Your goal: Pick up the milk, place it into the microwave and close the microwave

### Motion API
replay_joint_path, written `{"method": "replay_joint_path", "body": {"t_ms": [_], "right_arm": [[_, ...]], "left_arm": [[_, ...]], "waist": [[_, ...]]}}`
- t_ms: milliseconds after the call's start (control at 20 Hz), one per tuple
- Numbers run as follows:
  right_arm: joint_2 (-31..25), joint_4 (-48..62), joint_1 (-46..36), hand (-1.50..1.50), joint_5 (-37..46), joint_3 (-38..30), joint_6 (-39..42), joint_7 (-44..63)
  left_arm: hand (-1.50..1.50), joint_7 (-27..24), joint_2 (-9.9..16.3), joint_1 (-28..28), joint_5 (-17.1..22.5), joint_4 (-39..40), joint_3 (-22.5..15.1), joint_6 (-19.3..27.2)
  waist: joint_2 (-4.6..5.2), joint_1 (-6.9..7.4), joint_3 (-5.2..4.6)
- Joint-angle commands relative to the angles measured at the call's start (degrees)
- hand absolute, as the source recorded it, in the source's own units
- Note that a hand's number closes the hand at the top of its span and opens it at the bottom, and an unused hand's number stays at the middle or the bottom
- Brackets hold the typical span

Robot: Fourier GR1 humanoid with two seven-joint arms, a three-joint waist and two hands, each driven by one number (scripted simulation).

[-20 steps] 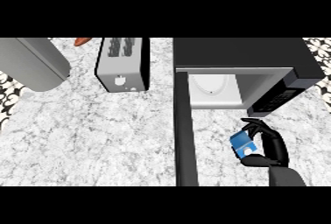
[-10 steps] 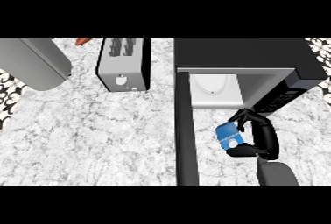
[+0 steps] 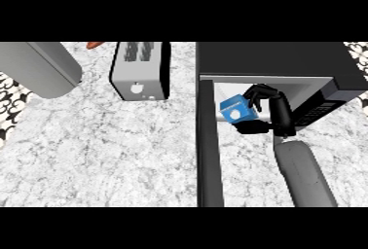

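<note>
The milk (image 3: 236, 111) is a small blue carton with a white mark, tilted, held at the mouth of the microwave (image 3: 287, 63). My right hand (image 3: 271, 114) is curled round the carton from the right, fingers over its top and thumb under it. The microwave is black with a pale inside, and its door (image 3: 207, 146) swings out toward me, seen edge-on as a dark strip left of the carton. My left hand does not show.
A silver toaster (image 3: 140, 70) stands left of the microwave. A large grey rounded object (image 3: 39, 65) lies at the far left, with something orange (image 3: 95, 44) behind it. Marble counter (image 3: 101, 155) spreads open in front.
My right hand has carried the milk up and leftward, from beside the microwave's control panel to the opening of the microwave. The door has not moved.
</note>
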Motion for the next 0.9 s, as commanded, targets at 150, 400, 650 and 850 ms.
{"method": "replay_joint_path", "body": {"t_ms": [150, 400, 650, 850], "right_arm": [[-1.6, 17.4, -14.2, 1.5, 5.6, -2.9, -8.2, 1.5], [-3.4, 32.1, -21.2, 1.5, 5.6, -7.3, -13.2, -5.5], [-5.7, 39.3, -29.0, 1.5, 6.4, -9.3, -17.1, -3.9], [-8.5, 41.8, -28.5, 1.5, 8.1, -10.1, -24.3, -8.4]], "left_arm": [[-1.5, 2.2, -0.3, 0.3, 1.9, -1.9, 0.0, -0.3], [-1.5, 0.4, 0.6, -1.1, 0.3, 1.2, 1.3, -2.6], [-1.5, 2.0, -0.2, -2.1, -0.5, -2.5, -0.2, -0.8], [-1.5, 1.7, -0.2, -4.9, -1.8, 1.8, -0.8, -0.3]], "waist": [[0.44, 1.3, 0.07], [0.85, 2.07, 0.11], [1.09, 2.7, 0.16], [1.83, 3.27, 0.2]]}}
